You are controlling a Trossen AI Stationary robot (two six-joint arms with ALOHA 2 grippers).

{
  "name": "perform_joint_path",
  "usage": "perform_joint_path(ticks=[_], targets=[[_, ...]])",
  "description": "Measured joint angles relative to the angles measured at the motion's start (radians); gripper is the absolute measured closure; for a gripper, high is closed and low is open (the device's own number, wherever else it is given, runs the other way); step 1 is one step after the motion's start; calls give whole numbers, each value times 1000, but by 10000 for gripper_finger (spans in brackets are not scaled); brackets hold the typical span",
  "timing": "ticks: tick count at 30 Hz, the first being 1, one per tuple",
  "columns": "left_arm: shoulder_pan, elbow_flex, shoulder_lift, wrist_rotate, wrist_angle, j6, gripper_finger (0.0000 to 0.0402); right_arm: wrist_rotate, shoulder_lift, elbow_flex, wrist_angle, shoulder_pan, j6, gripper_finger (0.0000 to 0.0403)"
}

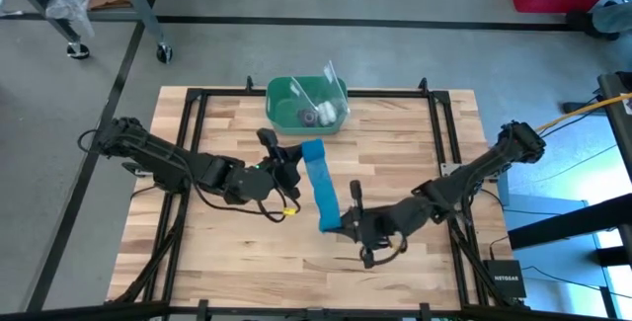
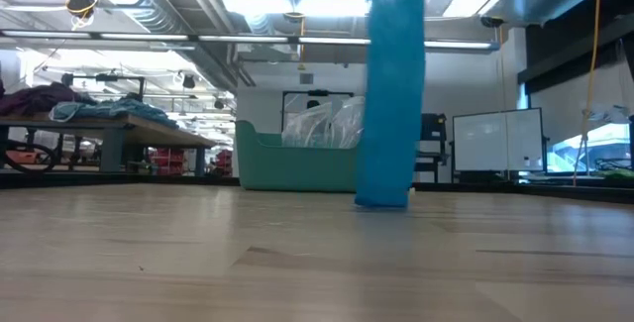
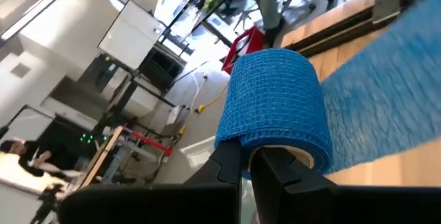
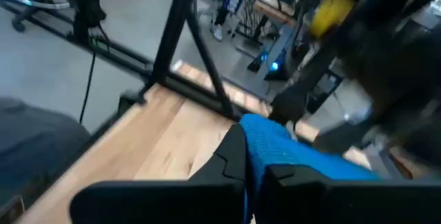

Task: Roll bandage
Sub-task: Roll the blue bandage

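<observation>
The bright blue bandage is partly rolled. Its roll (image 1: 312, 150) is at the far end, and a flat strip (image 1: 323, 193) runs from it toward the table's near edge. My left gripper (image 1: 294, 168) is shut on the roll (image 3: 275, 100), at mid-table left of it. My right gripper (image 1: 343, 224) is shut on the strip's near end (image 4: 275, 148). In the low view the strip (image 2: 392, 84) shows as an upright band coming down from the picture's top to the table top. Neither gripper shows there. My left gripper holds the roll at one open end (image 3: 251, 141), pinching its wall between the two fingers (image 3: 231, 165). The beige core (image 3: 300, 156) shows beside one finger. The fingers come from the table's left. The strip leaves the roll toward my right gripper. CONTACT continued is not used.
A green plastic bin (image 1: 306, 104) holding clear wrapping and small items stands at the table's far edge, just behind the roll; it also shows in the low view (image 2: 297, 163). Black frame rails (image 1: 197, 114) run along the table's sides.
</observation>
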Motion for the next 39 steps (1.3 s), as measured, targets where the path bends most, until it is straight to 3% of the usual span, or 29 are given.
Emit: perform_joint_path(ticks=[5, 10, 19, 30, 33, 39], targets=[[-9, -42, 0, 25, 6, 65, 394, 74, 1, 142, -78, -7, -45, 399], [-28, -70, 0, 75, 19, 110, 396, 76, 1, 263, -127, -70, -62, 399], [-37, -83, 0, 129, 64, 149, 392, -96, 2, 342, -153, -306, 23, 394], [-52, -83, 0, 130, 67, 170, 392, -200, 57, 342, -184, -565, 231, 389], [-52, -83, 0, 131, 63, 168, 394, -275, 89, 344, -220, -613, 289, 359], [-52, -84, 0, 138, 55, 141, 391, -346, 153, 344, -375, -671, 382, 250]])
